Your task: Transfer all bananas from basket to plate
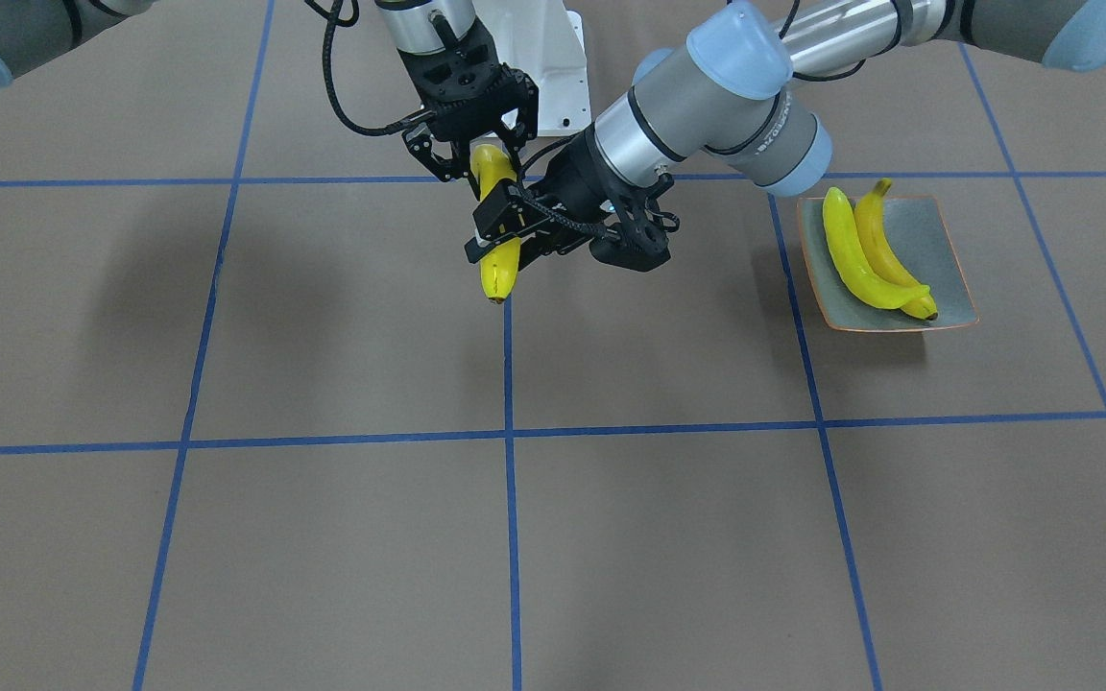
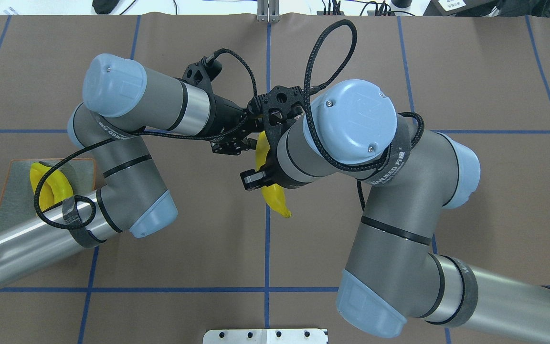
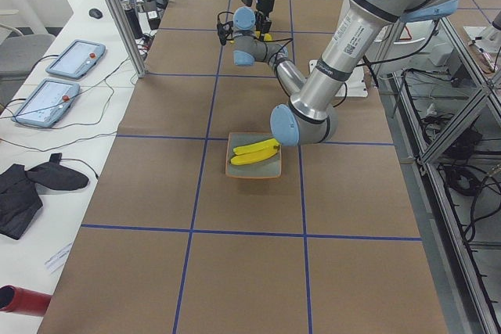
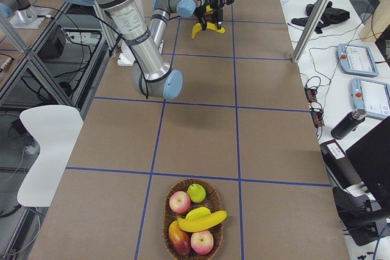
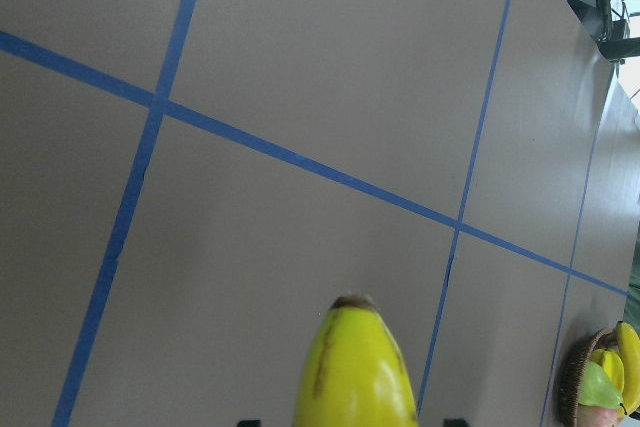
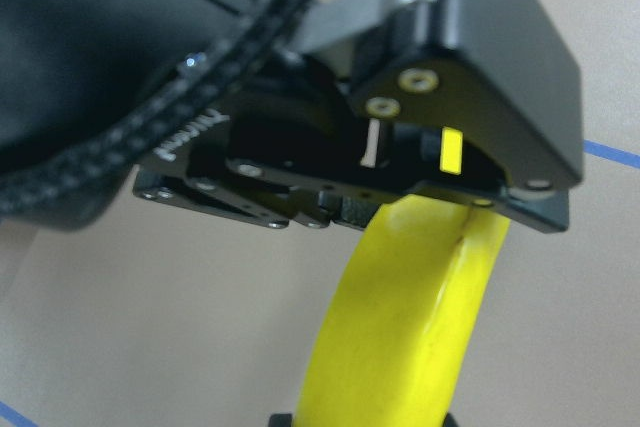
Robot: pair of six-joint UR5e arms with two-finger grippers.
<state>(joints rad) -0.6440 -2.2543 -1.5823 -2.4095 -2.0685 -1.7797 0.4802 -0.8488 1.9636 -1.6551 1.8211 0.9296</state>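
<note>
1. Two pincers on one banana, front-facing view. The right gripper [image 1: 491, 163] comes straight down and is clamped on the upper end of the held banana [image 1: 501, 271]. The left gripper [image 1: 500, 230] reaches in sideways, still open around its middle. It is held clear of the table [image 1: 323, 336], dark tip pointing away from the robot's base. Well apart on the left arm's side is the plate [image 1: 942, 240], with two plate bananas [image 1: 865, 264] side by side, touching.
2. Overhead: both wrists meet over the centre tape line [image 2: 267, 248]. A yellow end pokes out below the right wrist. The left arm's tube and cable cross over the plate.
3. Left-end view: plate near, its pair lying across it. Grippers small and far off.
4. Right-end view: basket [image 4: 165, 217] near, well apart from both grippers. The basket bananas [image 4: 204, 220] lie on top of other fruit [image 4: 180, 201].
5. Left wrist: brown-tipped banana end between the fingertips, bare table beyond.
6. Right wrist: banana runs from this pincer's fingertips up into the left pincer.
</note>
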